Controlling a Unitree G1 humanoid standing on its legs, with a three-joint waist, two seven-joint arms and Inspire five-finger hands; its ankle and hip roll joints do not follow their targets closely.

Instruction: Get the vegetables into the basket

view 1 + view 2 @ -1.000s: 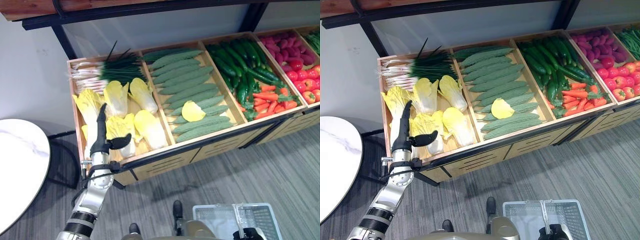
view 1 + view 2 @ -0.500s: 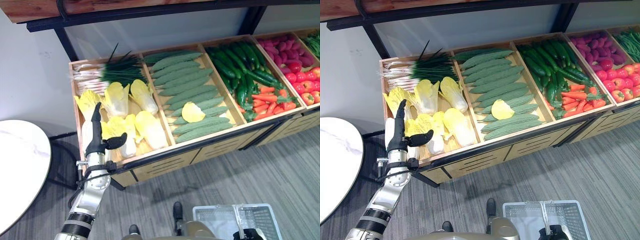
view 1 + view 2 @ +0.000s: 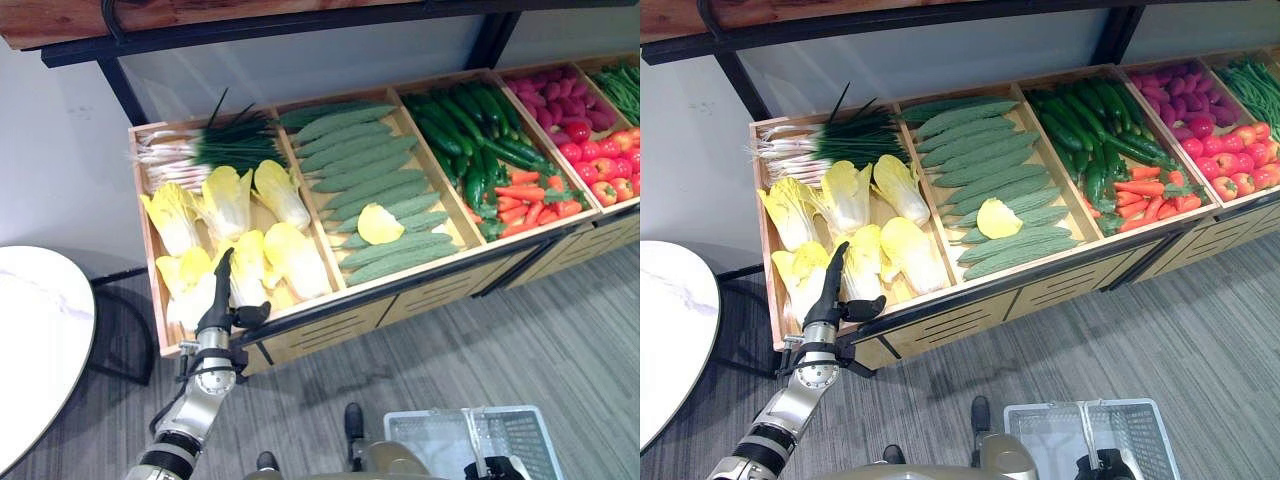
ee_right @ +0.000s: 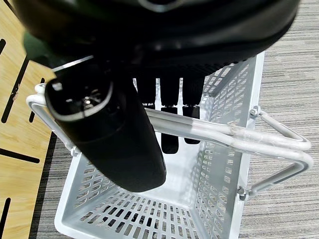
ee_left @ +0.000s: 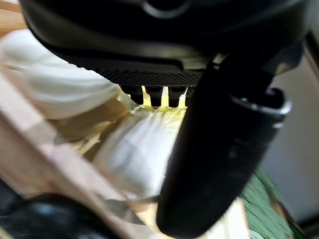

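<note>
Left hand drawn back toward the crate's front edge

Pale yellow-white napa cabbages (image 3: 240,235) lie in the long wooden produce crate (image 3: 160,330), at 11 o'clock from the white plastic wire-handled basket (image 4: 209,199). The left hand (image 3: 222,300), fingers straight, has pulled nearer since before; the right hand (image 4: 124,124) curls round the basket handle.

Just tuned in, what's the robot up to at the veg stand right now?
The left hand is held with straight fingers over the Chinese cabbages at the near edge of the leftmost wooden crate, not gripping any of them. The right hand has its fingers curled round the handles of the white basket, which hangs low by the floor with nothing in it. No vegetable has gone in yet.
</note>
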